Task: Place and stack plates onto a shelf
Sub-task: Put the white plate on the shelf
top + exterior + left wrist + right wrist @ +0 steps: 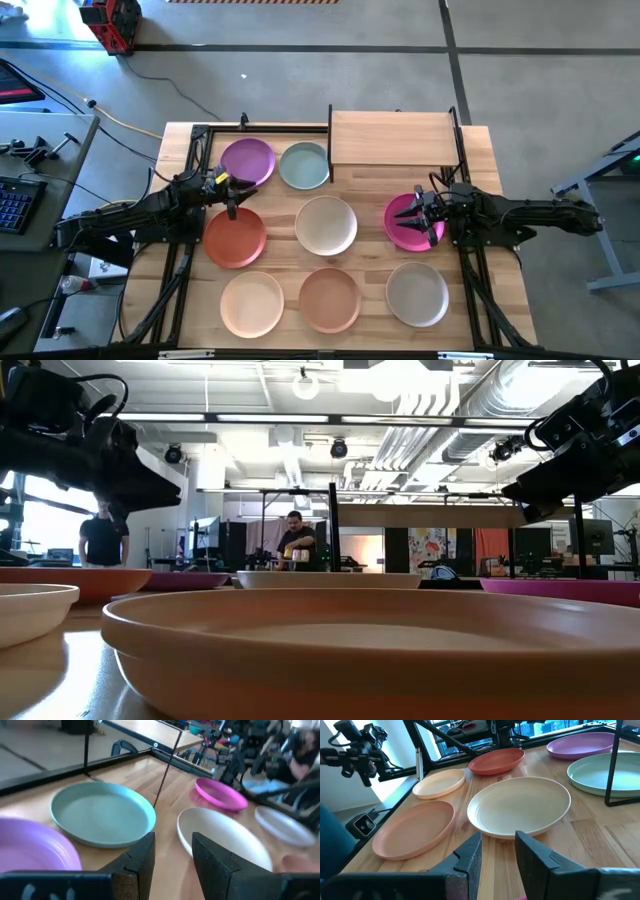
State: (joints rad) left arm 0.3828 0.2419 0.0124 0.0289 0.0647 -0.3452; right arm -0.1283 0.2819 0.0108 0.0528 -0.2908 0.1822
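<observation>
Left gripper [231, 197]: we see its fingers [142, 857] spread with a narrow gap and nothing between them, held above the table. The purple plate [247, 160] lies just beyond the tips, the rust plate [235, 237] just under and in front of them.

Risk at the left: we judge that a descent from here could land on the seam between those two plates. One finger may then press on a rim and tip or skid the plate.

Pale blue-green plate [304, 165]: it sits ahead of the left fingers, close beside the shelf's black post [167, 764]. We think a lift that swings wide could clip that post.

Cream plate [326, 224]: it lies between the two grippers, ahead of both sets of fingers, untouched.

Shelf [392, 137]: the board is bare, no plate on it yet, and it stands beyond the right fingers.

Right gripper [428, 212]: we see its fingers [470, 857] parted and gripping nothing, poised over the magenta plate [411, 222], whose edge just shows below them in the right wrist view.

Risk at the right: the plates are shallow and matte with a low rim. A pinch that catches too little rim could, we judge, let the plate slide out on the way up.

Front row: the peach plate [252, 303], terracotta plate [329, 297] and beige-grey plate [417, 293] lie in front of both grippers, well apart from the fingers.
</observation>
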